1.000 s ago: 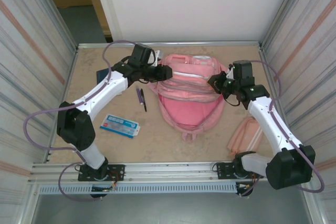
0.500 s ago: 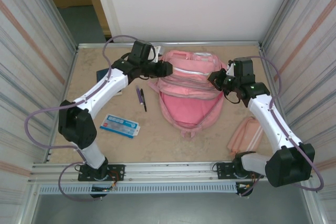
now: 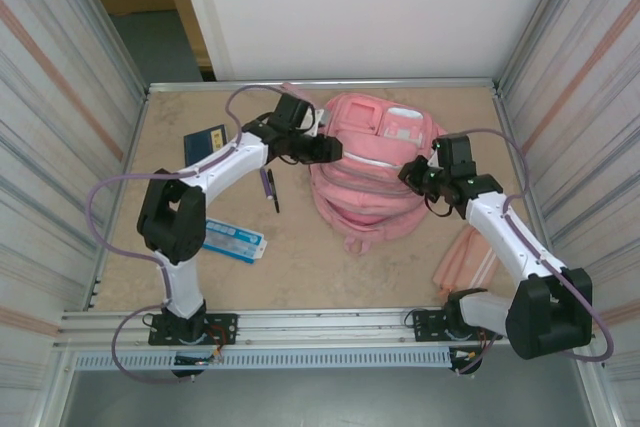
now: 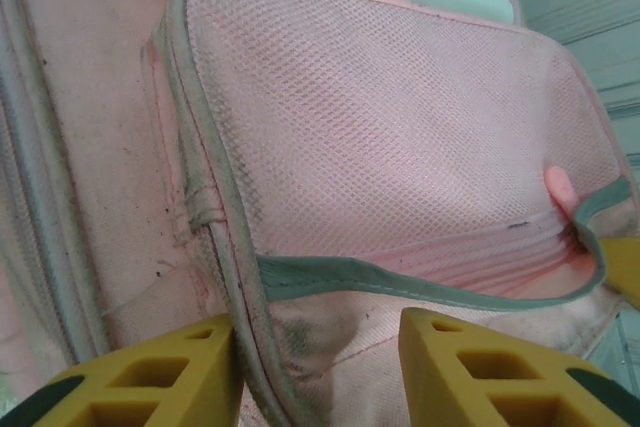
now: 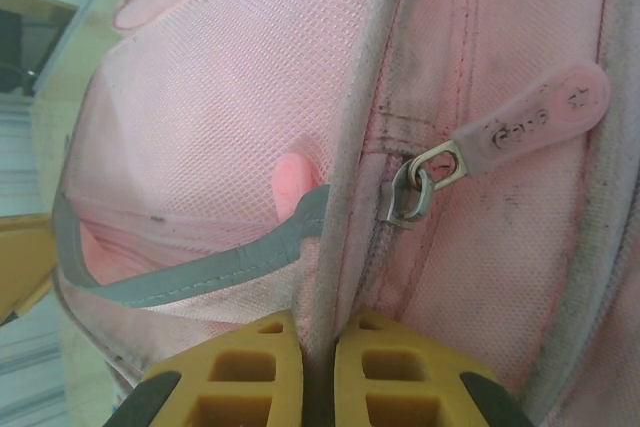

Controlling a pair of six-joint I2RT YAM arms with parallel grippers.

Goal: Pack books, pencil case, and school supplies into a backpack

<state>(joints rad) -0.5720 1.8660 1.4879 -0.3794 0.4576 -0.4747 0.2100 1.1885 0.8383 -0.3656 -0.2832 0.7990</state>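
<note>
Pink soft backpack lies at centre of the overhead frame, its white patch toward the top. At its right flank the right gripper is pinched tight on a seam of the bag, just beside a zip pull. At its upper left the left gripper stands partly parted around the grey-trimmed edge of a mesh pocket, not clamped. Pens and pencil case lie left of centre. Navy book lies upper left, pink ribbed book lower right.

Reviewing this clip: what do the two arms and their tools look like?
The left arm and right arm have white links and black joints, each trailed by a looping lilac cable. The left tool and right tool carry yellow cut-out fingers with dark-green patches.
</note>
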